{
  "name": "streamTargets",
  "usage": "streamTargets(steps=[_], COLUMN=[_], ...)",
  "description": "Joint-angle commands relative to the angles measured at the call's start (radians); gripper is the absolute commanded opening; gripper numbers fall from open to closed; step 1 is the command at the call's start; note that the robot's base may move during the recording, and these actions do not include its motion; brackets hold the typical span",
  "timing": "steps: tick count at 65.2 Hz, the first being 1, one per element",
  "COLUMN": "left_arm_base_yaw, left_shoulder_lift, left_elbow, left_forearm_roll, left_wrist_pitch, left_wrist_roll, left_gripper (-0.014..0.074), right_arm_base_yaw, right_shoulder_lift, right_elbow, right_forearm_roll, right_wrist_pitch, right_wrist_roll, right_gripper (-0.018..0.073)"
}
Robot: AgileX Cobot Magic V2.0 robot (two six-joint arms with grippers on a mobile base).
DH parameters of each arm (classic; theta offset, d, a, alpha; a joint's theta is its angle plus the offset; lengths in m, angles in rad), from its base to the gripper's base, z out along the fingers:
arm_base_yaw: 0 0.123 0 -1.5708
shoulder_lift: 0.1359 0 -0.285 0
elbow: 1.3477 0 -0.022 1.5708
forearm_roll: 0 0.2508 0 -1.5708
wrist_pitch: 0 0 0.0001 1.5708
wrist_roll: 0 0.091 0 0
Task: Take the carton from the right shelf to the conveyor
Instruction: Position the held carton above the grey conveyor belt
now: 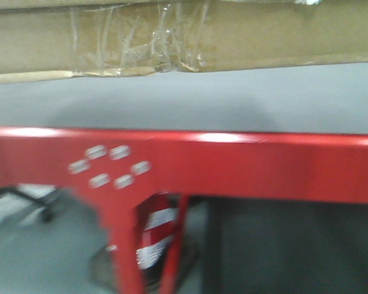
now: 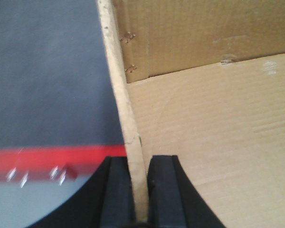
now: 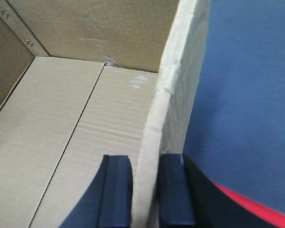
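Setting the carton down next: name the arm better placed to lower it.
Neither alone: left gripper and right gripper each pinch a carton wall over the conveyor, so lower with both.

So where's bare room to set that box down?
The grey belt is bare from the red edge back to the box. Inside the box is bare too. Crowded only where left gripper and right gripper pinch its walls.

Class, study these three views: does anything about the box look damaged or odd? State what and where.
Yes. The clear tape along the lower seam of the carton is wrinkled and crumpled, and in the right wrist view the wall edge gripped by the right tool bows sideways instead of running straight.
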Motion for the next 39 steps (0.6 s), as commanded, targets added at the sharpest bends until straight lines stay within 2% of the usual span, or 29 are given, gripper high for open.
streamTargets(steps=[1,39], left_arm_base_yaw=[-0.002,-0.002], left_shoulder_lift=[-0.011,-0.011], left_elbow=[0.0,0.0], left_forearm_roll=[0.041,0.041], left_wrist_pitch=[-0.014,-0.014], left_wrist_roll=[0.007,0.007], left_gripper=[-0.0013,-0.0013], right_arm_base_yaw=[0.001,0.001], right_shoulder_lift=[-0.012,-0.012], right_elbow=[-0.008,-0.008], right_forearm_roll=[0.018,0.018], right_wrist_pitch=[-0.052,-0.052], right_wrist_roll=[-0.005,-0.005], right_gripper=[-0.0069,-0.0069])
